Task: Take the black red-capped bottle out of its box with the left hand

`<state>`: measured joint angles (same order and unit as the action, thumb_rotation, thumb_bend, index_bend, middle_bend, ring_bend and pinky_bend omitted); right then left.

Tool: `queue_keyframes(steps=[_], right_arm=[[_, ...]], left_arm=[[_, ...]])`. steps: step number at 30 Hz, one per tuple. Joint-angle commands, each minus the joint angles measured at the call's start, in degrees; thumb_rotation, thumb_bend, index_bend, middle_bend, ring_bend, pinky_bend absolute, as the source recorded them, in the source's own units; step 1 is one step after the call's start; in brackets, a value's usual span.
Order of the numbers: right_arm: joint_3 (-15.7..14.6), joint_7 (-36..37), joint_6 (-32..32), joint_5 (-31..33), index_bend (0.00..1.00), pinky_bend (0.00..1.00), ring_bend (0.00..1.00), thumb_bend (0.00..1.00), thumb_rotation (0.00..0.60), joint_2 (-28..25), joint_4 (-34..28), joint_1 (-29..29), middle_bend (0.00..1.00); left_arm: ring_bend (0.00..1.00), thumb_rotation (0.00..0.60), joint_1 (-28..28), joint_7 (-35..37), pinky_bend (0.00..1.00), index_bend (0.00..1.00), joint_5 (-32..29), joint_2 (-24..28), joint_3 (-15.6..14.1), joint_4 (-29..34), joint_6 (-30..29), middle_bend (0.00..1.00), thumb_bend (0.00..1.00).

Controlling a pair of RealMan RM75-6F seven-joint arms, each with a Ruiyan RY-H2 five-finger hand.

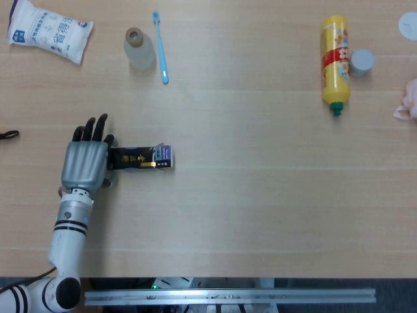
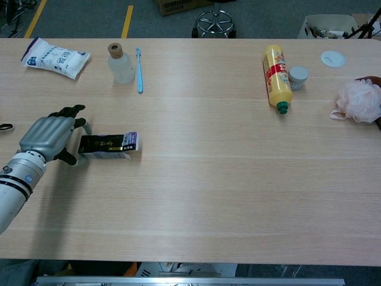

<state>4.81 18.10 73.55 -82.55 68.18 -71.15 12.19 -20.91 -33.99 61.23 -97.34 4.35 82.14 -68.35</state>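
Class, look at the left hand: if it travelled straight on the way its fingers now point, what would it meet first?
Probably nothing close: the left hand points up the bare table. The dark box lies beside it, off that line; depth is uncertain.

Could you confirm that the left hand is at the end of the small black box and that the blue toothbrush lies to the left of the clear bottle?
Not quite: the head view shows the blue toothbrush to the right of the clear bottle. The left hand is indeed at the end of the small black box.
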Motion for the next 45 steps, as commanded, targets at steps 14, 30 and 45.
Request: queue_keyframes(steps=[14, 30, 45], right_arm=[[0.0, 0.2, -0.1, 0.0, 0.40, 0.35, 0.17, 0.09, 0.600, 0.1, 0.2, -0.1, 0.25], [-0.1, 0.3, -0.1, 0.1, 0.40, 0.35, 0.17, 0.09, 0.600, 0.1, 0.3, -0.2, 0.25], [-0.1, 0.4, -0.1, 0.1, 0.40, 0.35, 0.17, 0.09, 0.600, 0.2, 0.4, -0.3, 0.25]], left_arm=[[0.01, 0.600, -0.5, 1.4, 0.14, 0.37, 0.1, -0.4, 0.5, -0.6, 0.3, 0.01, 0.17], [0.02, 0.600, -0.6, 2.7, 0.14, 0.44, 0.4, -0.7, 0.7, -1.5, 0.2, 0.02, 0.17], [0.02, 0.600, -0.4, 3.4, 0.14, 0.49, 0.9, -0.7, 0.5, -1.9, -0.1, 0.02, 0.17]])
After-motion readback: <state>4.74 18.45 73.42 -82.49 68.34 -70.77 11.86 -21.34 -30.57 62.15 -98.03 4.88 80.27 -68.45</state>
